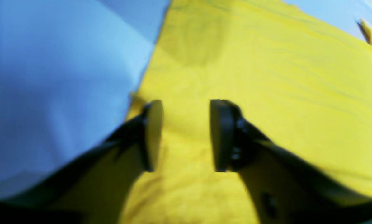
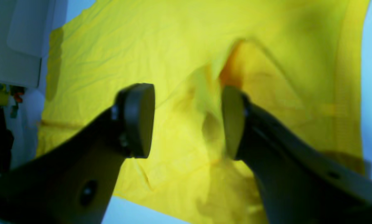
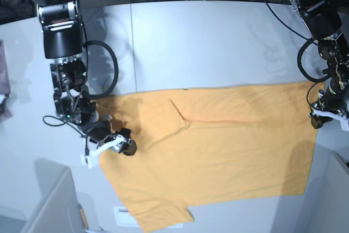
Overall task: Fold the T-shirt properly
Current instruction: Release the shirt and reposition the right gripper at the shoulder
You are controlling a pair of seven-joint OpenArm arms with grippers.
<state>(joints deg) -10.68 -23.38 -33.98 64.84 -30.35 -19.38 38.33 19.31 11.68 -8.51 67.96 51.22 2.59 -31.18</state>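
T-shirt [image 3: 218, 145] is lying flat on the tabletop [image 3: 218, 42], long axis running side to side between the two arms. Right gripper [image 2: 187, 121] is hovering open over the sleeve-and-collar end, nothing between its pads; left gripper [image 1: 186, 135] is sitting open over the hem edge at the opposite end. Each arm looks nearest to its own end, so I'd take a two-ended pickup.

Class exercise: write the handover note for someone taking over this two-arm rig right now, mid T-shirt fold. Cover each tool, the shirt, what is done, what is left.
Left tool: open, over the T-shirt near its edge, gripping nothing.
Right tool: open, over a raised wrinkle at the opposite end.
Shirt: spread mostly flat on the table, one sleeve apparently tucked inward.
Done: laid out, one long side folded inward with its sleeve.
Left: the remaining folds.
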